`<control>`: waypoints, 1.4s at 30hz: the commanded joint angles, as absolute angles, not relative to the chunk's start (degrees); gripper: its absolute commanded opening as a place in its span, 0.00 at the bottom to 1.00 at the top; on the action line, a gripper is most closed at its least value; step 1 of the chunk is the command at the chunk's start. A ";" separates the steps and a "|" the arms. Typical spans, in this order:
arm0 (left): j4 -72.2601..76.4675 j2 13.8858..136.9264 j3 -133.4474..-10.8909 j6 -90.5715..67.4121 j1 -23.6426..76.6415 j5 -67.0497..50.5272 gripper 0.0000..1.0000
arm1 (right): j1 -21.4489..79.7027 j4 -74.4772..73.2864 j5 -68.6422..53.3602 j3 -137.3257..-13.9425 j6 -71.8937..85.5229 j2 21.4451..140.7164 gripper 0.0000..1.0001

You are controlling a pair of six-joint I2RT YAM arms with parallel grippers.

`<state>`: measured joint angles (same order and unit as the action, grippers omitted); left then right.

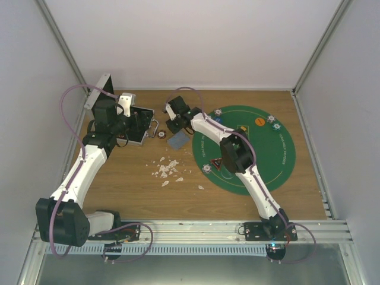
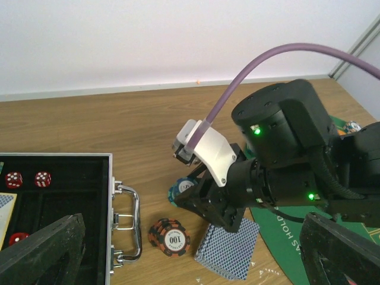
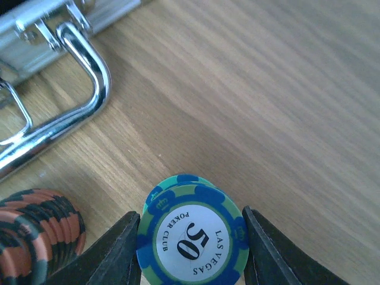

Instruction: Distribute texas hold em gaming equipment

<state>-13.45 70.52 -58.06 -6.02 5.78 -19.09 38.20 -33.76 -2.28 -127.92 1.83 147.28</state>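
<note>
Counter [image 3: 279,89]: light-brown wood grain.
Case [image 2: 110,196]: silver rim, black lining; handle [image 2: 135,214] chrome.
Inside case: red dice [image 2: 13,179], white pips.
Just beside case handle: orange-black chip stack [image 2: 169,236], stripe-edged, white centre, black 100.
Next out from case: blue-green chip stack [image 3: 193,237], white centre, black 50, LAS VEGAS POKER CLUB.
Card deck [image 2: 227,249]: blue-white fine cross-hatch back.
Mat [image 1: 279,148], well apart from case: green, round, white lettering; orange button [image 1: 259,121] on it.
Scraps [image 1: 167,169]: white.
Cable [image 2: 267,59]: purple.
</note>
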 commanded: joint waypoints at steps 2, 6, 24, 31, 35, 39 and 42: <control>-10.63 70.87 -57.92 -6.34 5.46 -18.69 0.99 | 38.53 -33.76 -0.09 -128.31 2.63 141.63 0.33; -10.72 71.03 -58.05 -6.25 5.48 -18.70 0.99 | 38.25 -33.28 -0.09 -127.53 2.89 140.61 0.33; -10.49 70.67 -57.84 -6.37 5.47 -18.80 0.99 | 37.25 -21.60 0.74 -81.39 8.59 104.25 0.33; -10.72 70.62 -57.92 -6.07 5.49 -18.04 0.99 | 38.00 -22.50 3.33 -58.93 14.63 84.51 0.33; -10.79 70.70 -57.83 -5.95 5.49 -17.58 0.99 | 38.92 -23.46 4.05 -50.61 19.55 75.46 0.33; -10.96 70.83 -57.90 -5.74 5.45 -16.83 0.99 | 39.02 -25.35 4.47 -44.68 21.87 69.99 0.33; -11.14 70.59 -57.92 -5.48 5.50 -16.34 0.99 | 39.38 -25.90 3.77 -41.45 24.00 67.49 0.33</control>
